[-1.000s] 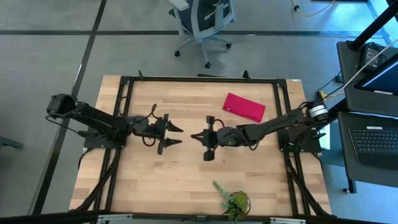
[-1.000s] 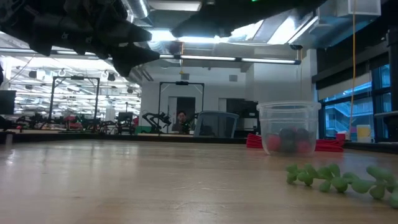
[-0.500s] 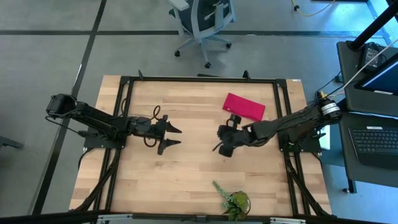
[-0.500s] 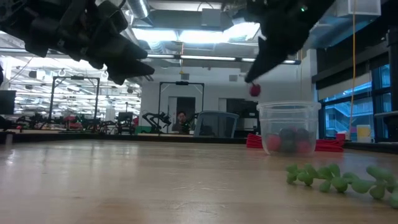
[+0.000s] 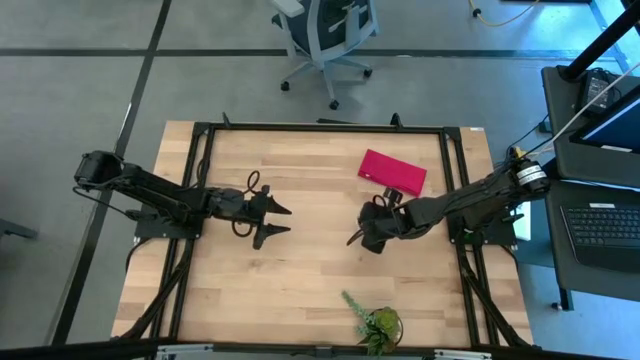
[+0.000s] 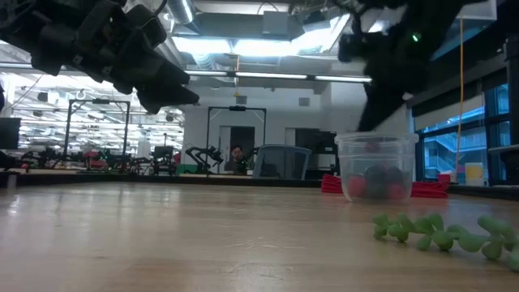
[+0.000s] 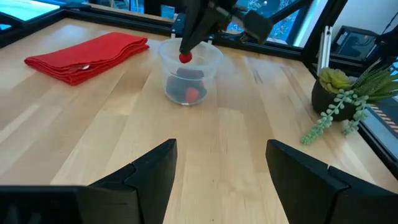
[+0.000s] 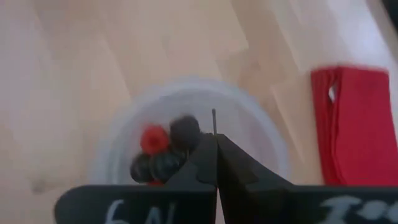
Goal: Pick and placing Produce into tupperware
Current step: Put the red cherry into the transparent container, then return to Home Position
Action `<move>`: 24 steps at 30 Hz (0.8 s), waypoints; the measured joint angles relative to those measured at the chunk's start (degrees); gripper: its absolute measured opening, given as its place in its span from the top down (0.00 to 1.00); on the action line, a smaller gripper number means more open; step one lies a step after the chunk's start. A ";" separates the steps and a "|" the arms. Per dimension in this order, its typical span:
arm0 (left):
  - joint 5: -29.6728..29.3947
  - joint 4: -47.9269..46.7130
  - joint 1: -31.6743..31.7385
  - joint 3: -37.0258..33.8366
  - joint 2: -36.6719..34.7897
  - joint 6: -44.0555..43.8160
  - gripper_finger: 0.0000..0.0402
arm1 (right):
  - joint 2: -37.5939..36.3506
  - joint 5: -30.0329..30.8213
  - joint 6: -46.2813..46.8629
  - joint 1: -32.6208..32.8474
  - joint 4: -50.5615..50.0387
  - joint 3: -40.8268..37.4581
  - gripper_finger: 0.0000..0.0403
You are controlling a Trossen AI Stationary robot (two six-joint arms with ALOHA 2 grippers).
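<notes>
Red berry poised at the cup's mouth, not yet released.
Right gripper, closed, pinches a red berry over the clear tupperware cup, already holding several berries; left gripper waits open, empty; no loose produce visible.

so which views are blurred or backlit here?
Right wrist view: soft throughout, cup and berries smeared. Low view: both arms dark against bright ceiling lights, right gripper motion-blurred over the cup. Left wrist view: sharp.

Bare table lies open between the arms. The right hand blocks the cup's mouth; red cloth and plant flank it.
</notes>
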 joint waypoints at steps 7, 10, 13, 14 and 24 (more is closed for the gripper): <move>-0.05 0.00 0.00 0.00 0.00 0.00 0.40 | 0.01 -0.01 1.14 -0.25 3.13 -4.59 1.00; -0.07 0.00 0.00 0.00 0.00 0.00 0.40 | 0.01 -0.01 1.11 -0.35 3.65 -4.80 0.97; -0.07 0.00 0.00 0.00 0.00 -0.02 0.40 | 0.01 0.00 0.54 -0.35 4.32 -4.80 0.94; -0.07 -0.01 0.00 0.00 0.00 0.00 0.40 | 0.01 -0.01 0.32 -0.35 4.19 -4.80 0.93; -1.01 0.35 0.11 0.00 0.04 -0.02 0.40 | -0.36 0.39 0.50 -0.50 3.61 -4.80 0.81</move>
